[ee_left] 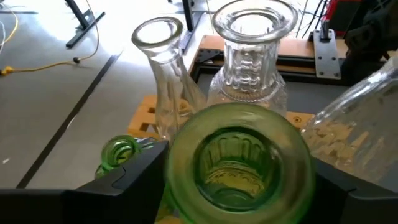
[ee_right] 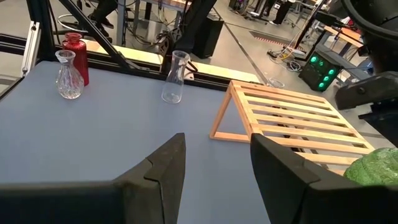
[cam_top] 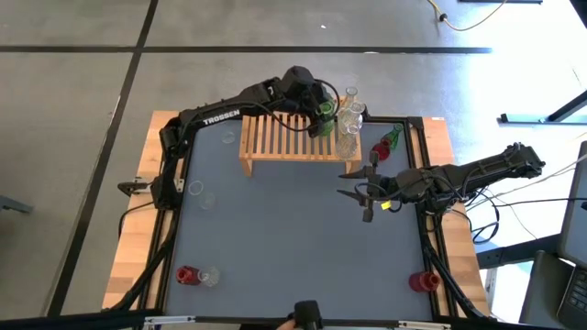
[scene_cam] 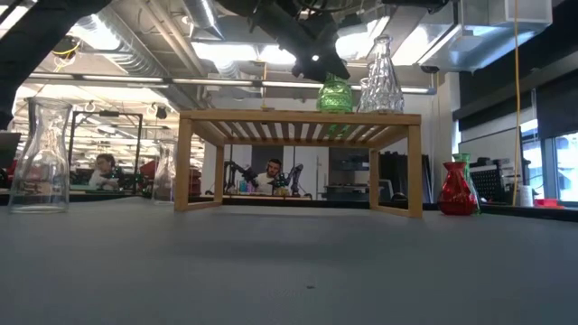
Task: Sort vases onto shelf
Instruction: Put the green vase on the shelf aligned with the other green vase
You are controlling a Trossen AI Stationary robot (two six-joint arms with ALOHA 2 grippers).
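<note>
left jaws [ee_left: 239, 180] flank green vase [ee_left: 239, 158] on shelf [cam_top: 289, 137], contact unclear, body hidden | right jaws [cam_top: 364, 190] released, mid-table [cam_top: 275, 238], empty

Grey table mat [cam_top: 293, 229] lay within a black frame [cam_top: 431, 247] on a light-wood tabletop [cam_top: 128, 266]. Grey floor [cam_top: 83, 101] carried dark tape lines [cam_top: 312, 49] and a yellow cable [cam_top: 468, 20]. Beyond the table, a seated person [scene_cam: 268, 175] and another person [scene_cam: 105, 170] occupied a workshop with ceiling strip lights [scene_cam: 226, 52]. A device with green lights [ee_right: 321, 68] stood behind the table.
</note>
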